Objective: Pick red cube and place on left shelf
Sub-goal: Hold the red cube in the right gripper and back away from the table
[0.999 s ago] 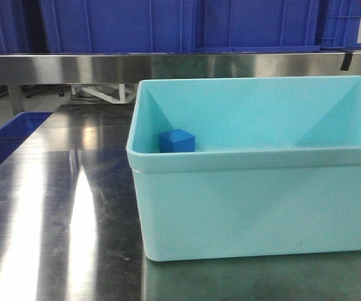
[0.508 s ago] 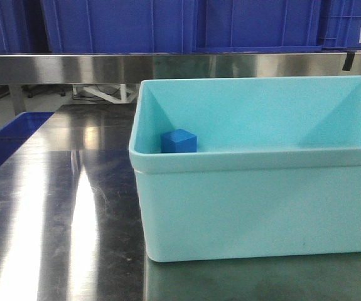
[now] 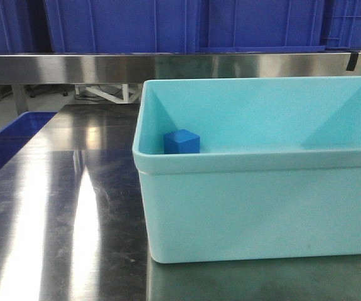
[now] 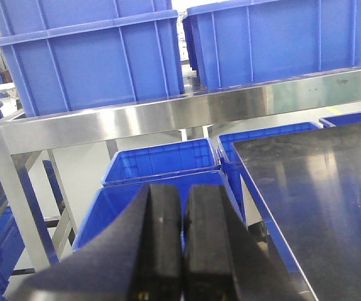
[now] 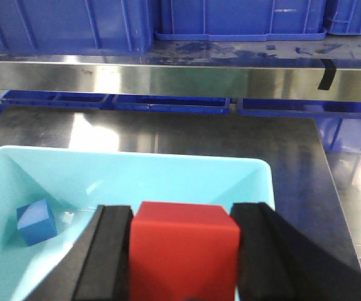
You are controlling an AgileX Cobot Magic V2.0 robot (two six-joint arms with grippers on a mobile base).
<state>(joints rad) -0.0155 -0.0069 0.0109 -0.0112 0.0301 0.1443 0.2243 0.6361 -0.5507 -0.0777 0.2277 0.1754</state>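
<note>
The red cube is clamped between the black pads of my right gripper, which is shut on it. It hangs above the near side of the turquoise tub. A blue cube lies in the tub's left corner. In the front view the tub and the blue cube show, but neither the red cube nor any gripper. My left gripper is shut with nothing between its pads, off the table's left edge above blue bins. The steel shelf runs across behind.
Large blue crates stand on the steel shelf behind the table. Blue bins sit low beside the table's left edge. The dark steel tabletop extends left of the tub. A black tape strip hangs on the shelf's front.
In the front view the whole scene, tub and blue cube included, has drifted a few pixels to the right. The blue cube keeps its place in the tub.
</note>
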